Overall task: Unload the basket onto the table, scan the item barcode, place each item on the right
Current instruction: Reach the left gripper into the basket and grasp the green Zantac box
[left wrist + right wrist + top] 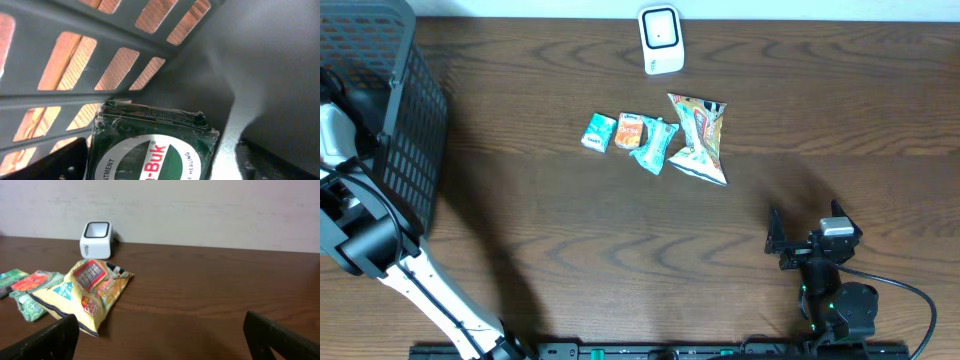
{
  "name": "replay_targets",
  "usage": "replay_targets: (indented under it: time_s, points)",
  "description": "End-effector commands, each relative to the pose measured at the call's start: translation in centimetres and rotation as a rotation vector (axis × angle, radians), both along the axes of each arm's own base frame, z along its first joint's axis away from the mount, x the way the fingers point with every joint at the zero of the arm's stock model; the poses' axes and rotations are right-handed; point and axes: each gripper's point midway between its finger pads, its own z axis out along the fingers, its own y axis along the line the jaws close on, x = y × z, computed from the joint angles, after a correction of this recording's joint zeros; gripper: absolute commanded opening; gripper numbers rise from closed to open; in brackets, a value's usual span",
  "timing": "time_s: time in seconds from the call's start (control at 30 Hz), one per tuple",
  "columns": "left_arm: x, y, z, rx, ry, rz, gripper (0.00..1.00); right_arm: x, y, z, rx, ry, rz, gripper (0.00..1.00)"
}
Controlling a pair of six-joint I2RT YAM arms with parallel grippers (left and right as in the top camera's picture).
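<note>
The left arm [410, 275] reaches from the near edge of the table [570, 250] into the black mesh basket [410, 130] at the far left corner. In the left wrist view we see the left fingers [50, 162] spread wide inside the basket, one at each lower corner of the view. A dark green box [155, 145] lies between them, close to a slotted wall. Its round white label carries red lettering of which we read "-Buk". A clear gap separates the box from the finger on the right of the view. On the other side the finger stands just beside the box, and we cannot tell whether they touch. The box is not clamped. The white scanner [660, 40] stands upright at the far edge of the table, near the middle, against the pale wall [200, 205]. Four items lie in a row on the table in front of it. From left to right in the overhead view they are a teal packet [599, 133], an orange packet [631, 131], a green packet [658, 147] and a yellow snack bag [698, 140]. The green packet touches the bag. The right arm [835, 290] sits low at the near right of the table, well apart from the row. The right fingers [280, 335] stand wide with nothing between them and face the bag and the scanner.
</note>
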Motion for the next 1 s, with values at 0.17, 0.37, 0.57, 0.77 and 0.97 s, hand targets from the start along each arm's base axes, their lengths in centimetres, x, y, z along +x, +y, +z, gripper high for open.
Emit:
replay_targets:
  time_s: [0.17,0.37,0.57,0.77,0.97]
  points:
    - [-1.9,-0.2,-2.7,-0.040,0.080,0.000,0.86,0.0,0.1,-0.1,-0.007,0.000,0.002,0.99]
    - [-4.2,1.0,-2.7,-0.017,0.137,0.048,0.77,0.0,0.1,0.0,-0.007,-0.001,0.002,0.99]
    - [-4.3,0.8,-2.7,-0.026,0.148,0.040,0.57,0.0,0.1,0.0,-0.007,-0.001,0.002,0.99]
    - [-3.0,-1.1,-1.7,-0.029,0.140,0.018,0.57,0.0,0.1,0.0,-0.007,-0.001,0.002,0.99]
    - [1.8,-6.1,6.7,0.057,-0.060,-0.022,0.57,0.0,0.1,0.0,-0.007,-0.001,0.002,0.99]
